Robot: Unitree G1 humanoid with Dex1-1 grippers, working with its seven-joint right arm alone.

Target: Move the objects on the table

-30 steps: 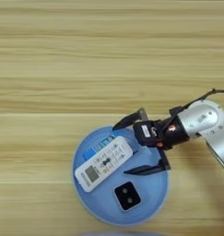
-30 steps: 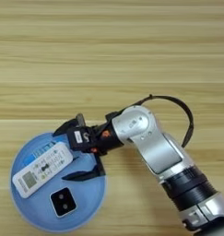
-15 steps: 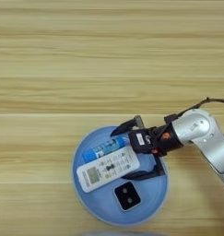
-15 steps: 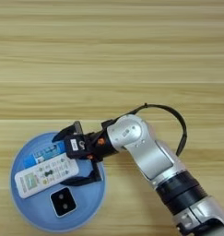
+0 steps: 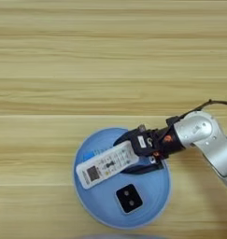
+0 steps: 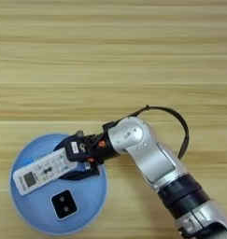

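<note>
Your right gripper (image 5: 133, 154) sits over the blue plate (image 6: 94, 200), black fingers still closing at the near end of the white remote control (image 5: 107, 164). One finger (image 5: 126, 136) runs along the far edge of the remote, the other (image 6: 84, 175) lies below it against the plate, but the remote's right end is not yet pinched between them (the finger tips partly hide under the remote body).

Remote: extends away from the gripper to your left, tilted, its small screen at the end furthest from the fingers. Whether it rests on the plate or is lifted off it, you cannot tell from above.

Black-topped white cube (image 5: 129, 198): on the plate, just below the gripper and the remote, apart from both, square face turned slightly.

Glue-stick tube (image 5: 90, 154): only a sliver of blue label shows beyond the remote's far edge, left of the gripper; most of it is hidden under the remote.

Silver forearm (image 6: 138, 149): comes in from the lower right, bends at a rounded joint just right of the plate's rim, with a black cable (image 6: 173, 119) looping above it.

Table (image 5: 110, 56): light wood, lengthwise grain, stretches away beyond the gripper.
</note>
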